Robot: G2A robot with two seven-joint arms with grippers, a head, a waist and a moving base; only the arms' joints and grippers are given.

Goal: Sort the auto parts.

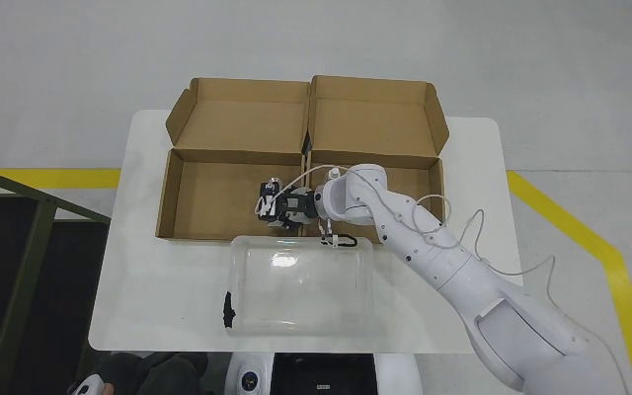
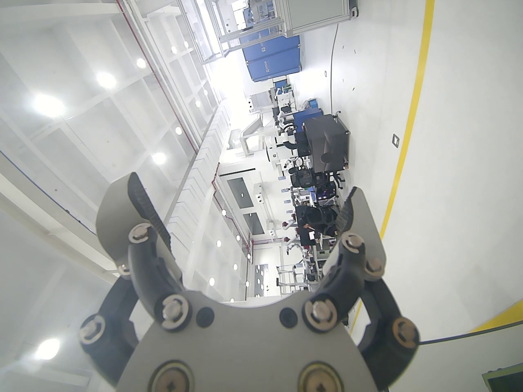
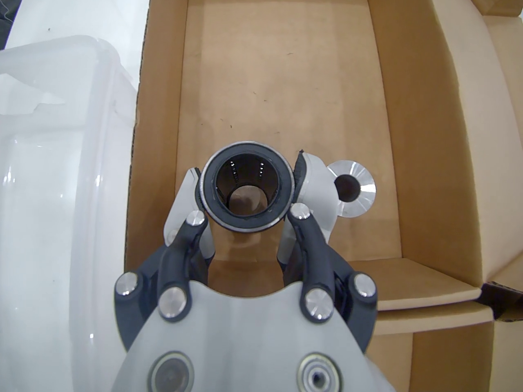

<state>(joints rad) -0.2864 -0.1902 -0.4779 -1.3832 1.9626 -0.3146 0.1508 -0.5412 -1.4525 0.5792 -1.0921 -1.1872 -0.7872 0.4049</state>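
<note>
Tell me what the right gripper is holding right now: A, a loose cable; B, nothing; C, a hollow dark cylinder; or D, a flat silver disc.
C: in the right wrist view the right gripper is clamped on either side of a hollow dark cylinder inside the cardboard box, while the silver part lies apart on the box floor.

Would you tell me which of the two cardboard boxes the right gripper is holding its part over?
The left box: the right gripper, shut on a black cylindrical bearing, hangs over its floor beside a silver flanged part, not the right box.
</note>
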